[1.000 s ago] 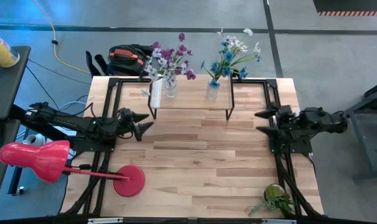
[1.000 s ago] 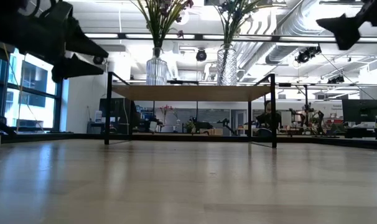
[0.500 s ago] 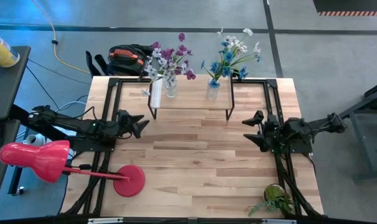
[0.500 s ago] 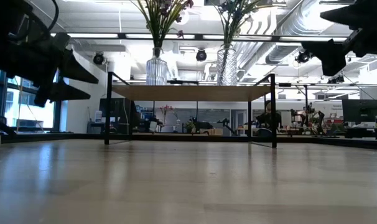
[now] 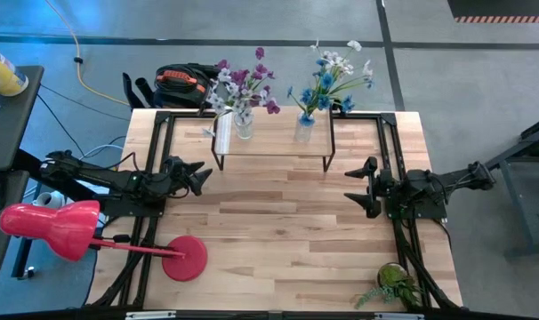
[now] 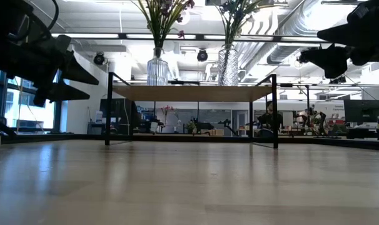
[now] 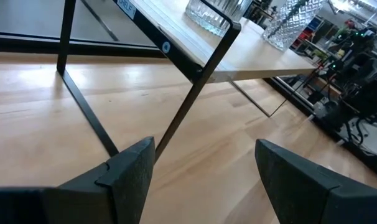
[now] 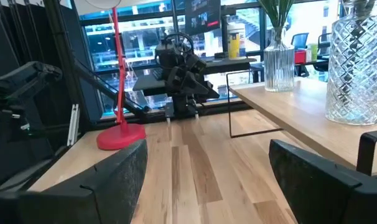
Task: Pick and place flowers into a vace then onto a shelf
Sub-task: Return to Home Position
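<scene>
The shelf (image 5: 272, 147) stands at the table's far middle on thin black legs. Two clear glass vases stand on it. One vase (image 5: 243, 124) holds purple flowers (image 5: 245, 84), the other vase (image 5: 305, 130) holds blue and white flowers (image 5: 332, 76), stems down in the glass. My left gripper (image 5: 204, 174) hovers open at the table's left, just off the shelf's near left leg. My right gripper (image 5: 353, 188) hovers open at the right, off the near right leg. Both vases (image 8: 279, 59) (image 8: 359, 68) show in the right wrist view.
A red desk lamp has its base (image 5: 185, 258) on the near left of the table and its head (image 5: 52, 227) past the left edge. A small potted plant (image 5: 396, 283) sits at the near right corner. Black metal frames (image 5: 158, 151) run along both sides.
My right gripper has come down and moved toward the table's middle, staying open. My left gripper has sunk a little and drawn slightly back toward the left edge, also open. The vases and flowers have stayed where they were on the shelf.
</scene>
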You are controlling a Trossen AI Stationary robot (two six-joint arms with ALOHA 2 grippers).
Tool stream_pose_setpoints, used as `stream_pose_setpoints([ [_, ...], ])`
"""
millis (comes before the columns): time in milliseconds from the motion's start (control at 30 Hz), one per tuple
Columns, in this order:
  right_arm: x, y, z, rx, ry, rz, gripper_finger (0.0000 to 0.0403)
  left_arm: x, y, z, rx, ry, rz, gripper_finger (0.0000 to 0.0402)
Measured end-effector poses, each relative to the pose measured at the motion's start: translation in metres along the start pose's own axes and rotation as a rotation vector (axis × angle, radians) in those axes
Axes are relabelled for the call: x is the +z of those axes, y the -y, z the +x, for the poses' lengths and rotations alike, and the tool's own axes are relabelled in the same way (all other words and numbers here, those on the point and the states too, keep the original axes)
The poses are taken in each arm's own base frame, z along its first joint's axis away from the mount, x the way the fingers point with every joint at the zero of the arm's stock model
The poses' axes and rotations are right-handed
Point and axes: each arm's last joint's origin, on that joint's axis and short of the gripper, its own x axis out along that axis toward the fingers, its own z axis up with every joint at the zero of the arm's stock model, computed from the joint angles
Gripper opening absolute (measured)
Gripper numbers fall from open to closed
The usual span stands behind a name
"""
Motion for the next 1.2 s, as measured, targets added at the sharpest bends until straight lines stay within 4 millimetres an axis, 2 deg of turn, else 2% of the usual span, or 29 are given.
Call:
stream_pose_setpoints([
  [433,-0.001,0.000,0.000,0.001,-0.005,-0.002,0.0326,0.001,0.000,-0.001,-0.009,0.005,-0.011,0.0310],
  [567,-0.001,0.000,0.000,0.000,-0.004,-0.001,0.0326,0.010,-0.001,-0.005,-0.045,0.061,-0.078,0.0310],
  [800,-0.001,0.000,0.000,0.000,-0.004,-0.001,0.0326,0.030,-0.006,-0.016,-0.091,0.210,-0.038,0.0310],
  [967,-0.001,0.000,0.000,-0.001,-0.008,-0.003,0.0326,0.028,-0.003,-0.016,-0.158,0.156,0.034,0.0310],
  [1067,-0.001,0.000,0.000,-0.002,-0.009,-0.003,0.0326,0.026,0.000,-0.016,-0.308,0.081,0.143,0.0310],
  [1200,-0.001,0.000,0.000,-0.003,-0.009,-0.003,0.0326,0.022,0.004,-0.017,-0.525,0.014,0.386,0.0310],
])
